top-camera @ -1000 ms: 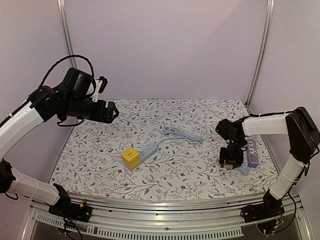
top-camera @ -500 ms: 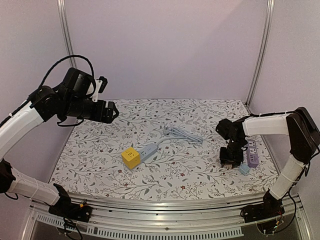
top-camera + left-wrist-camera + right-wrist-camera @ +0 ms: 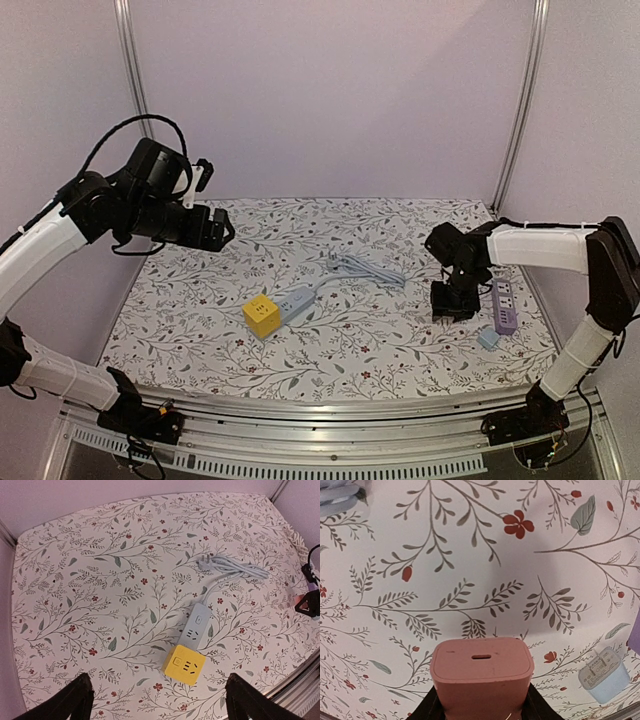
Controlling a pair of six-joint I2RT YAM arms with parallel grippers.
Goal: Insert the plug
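Right hand (image 3: 452, 300): fingers clamped on either side of a pink plug (image 3: 481, 672), whose flat face with a single narrow slot points up towards the wrist camera. The plug hangs over a bare stretch of the floral pattern at the right side, touching nothing else. Just beside it, towards the near right, a small light blue charger (image 3: 604, 676) lies on the surface, apart from the plug. A purple power strip (image 3: 503, 305) lies to the right of the hand, close to it; contact between the two cannot be determined. Left hand (image 3: 215, 228): fingers spread wide apart, holding nothing, raised high over the far left of the worktop and well apart from every item. Below its camera, near the middle, a grey power strip (image 3: 196, 629) lies flat, with a yellow cube socket (image 3: 183, 661) set against its near end. The strip's cable (image 3: 230, 569) runs to a loose bundle towards the far side.
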